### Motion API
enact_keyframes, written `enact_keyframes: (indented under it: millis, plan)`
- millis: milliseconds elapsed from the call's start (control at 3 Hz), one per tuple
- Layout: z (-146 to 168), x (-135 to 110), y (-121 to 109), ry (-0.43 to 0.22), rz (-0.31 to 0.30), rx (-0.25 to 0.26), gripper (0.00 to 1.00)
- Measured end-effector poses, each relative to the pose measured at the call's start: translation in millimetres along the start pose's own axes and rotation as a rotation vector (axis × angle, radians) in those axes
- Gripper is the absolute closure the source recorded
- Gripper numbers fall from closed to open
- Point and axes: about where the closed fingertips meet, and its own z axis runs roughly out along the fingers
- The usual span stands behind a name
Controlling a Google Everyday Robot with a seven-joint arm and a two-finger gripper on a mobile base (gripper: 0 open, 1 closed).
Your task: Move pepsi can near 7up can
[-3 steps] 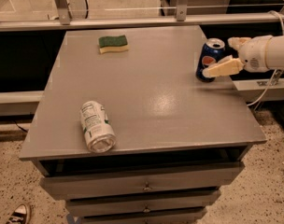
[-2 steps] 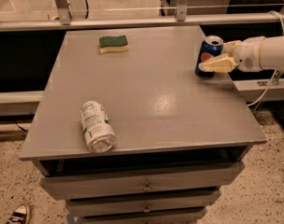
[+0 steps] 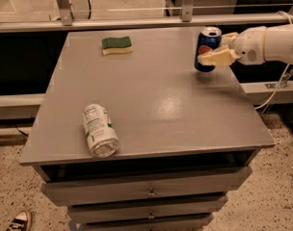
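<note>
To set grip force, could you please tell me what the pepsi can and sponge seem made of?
The pepsi can, held by the gripper near the table's far right corner, looks like painted metal: shiny silver rim. The sponge is probably soft foam: yellow body, matte green top.

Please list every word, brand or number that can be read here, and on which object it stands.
Nothing is readable.
pepsi can, in the gripper, far right of the table: round logo, no readable letters.
7up can, lying front left: label panel too blurred to read.

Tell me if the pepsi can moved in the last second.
Yes. Gripped by the pincer, the pepsi can shifted left, away from the table's right edge.
</note>
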Motion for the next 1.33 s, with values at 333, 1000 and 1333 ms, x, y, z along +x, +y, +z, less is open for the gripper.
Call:
enact_keyframes:
  millis: [333, 1000, 1333]
  plan:
    - [2.0, -3.3, 3.0, -0.004, -0.005, -0.012, 1.0]
    - [33.8, -10.1, 40.7, -0.028, 0.003, -0.129, 1.0]
    - [67.6, -24.6, 88.7, -0.053, 0.007, -0.253, 1.0]
